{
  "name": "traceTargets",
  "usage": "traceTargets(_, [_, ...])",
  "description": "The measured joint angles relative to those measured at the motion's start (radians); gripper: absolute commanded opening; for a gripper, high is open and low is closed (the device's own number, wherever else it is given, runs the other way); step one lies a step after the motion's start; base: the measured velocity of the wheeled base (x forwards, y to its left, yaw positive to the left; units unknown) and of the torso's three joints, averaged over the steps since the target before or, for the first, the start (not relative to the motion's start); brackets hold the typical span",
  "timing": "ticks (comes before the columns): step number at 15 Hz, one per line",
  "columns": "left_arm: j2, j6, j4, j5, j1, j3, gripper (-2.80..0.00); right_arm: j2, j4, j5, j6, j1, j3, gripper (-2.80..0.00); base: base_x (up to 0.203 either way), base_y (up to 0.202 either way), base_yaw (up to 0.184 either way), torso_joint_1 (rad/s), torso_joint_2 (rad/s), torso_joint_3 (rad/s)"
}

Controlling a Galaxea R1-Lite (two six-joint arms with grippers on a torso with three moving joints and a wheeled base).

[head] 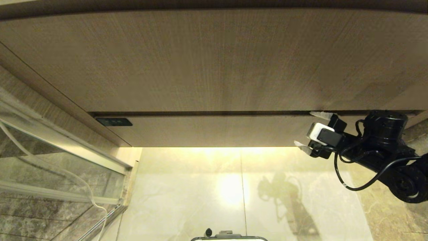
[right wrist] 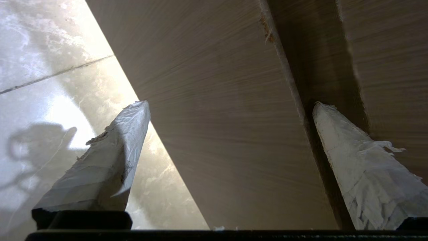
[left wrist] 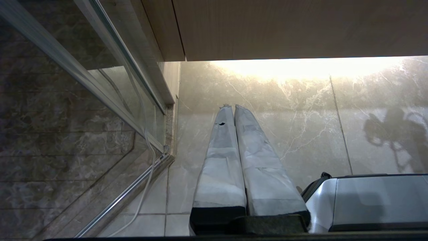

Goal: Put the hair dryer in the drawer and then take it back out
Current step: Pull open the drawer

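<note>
drawer [head: 217,130]: 1, closed | right end effector [head: 309,130]: wide, empty | left end effector [left wrist: 230,108]: narrow, empty

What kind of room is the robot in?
Probably a bathroom: a glass shower screen with metal rails, a glossy marble floor, and a floating wood-grain cabinet lit from beneath.

Count, all views:
- Drawer [head: 214,130]: one, low wood-grain front.
- Taller wood-grain panel [head: 207,60] above it: one.
- Dark gap [head: 200,113] between panel and drawer: one.
- Small dark rectangular plate [head: 114,122] at drawer's left end: one.
- Robot hands: two, right hand [head: 309,130], left hand [left wrist: 230,107].
- Taped fingers per hand: two.
- White cord [head: 83,184] in front of the glass: one.
- Glass screen [head: 50,160]: one.
</note>
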Motion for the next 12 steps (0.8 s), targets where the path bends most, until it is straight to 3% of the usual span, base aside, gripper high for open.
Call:
traceTargets(8, [0.000, 0.000, 0.001, 0.000, 0.000, 0.000, -2.80, 0.085, -0.004, 0.034, -0.004, -0.051, -0.072, 0.00, 0.000, 0.000, 0.000, 0.000, 0.00, 0.000])
traceTargets(12, [0.000, 0.000, 0.001, 0.000, 0.000, 0.000, -2.80, 0.098, 0.045, 0.010, 0.021, -0.069, -0.088, 0.00, 0.000, 0.000, 0.000, 0.000, 0.00, 0.000])
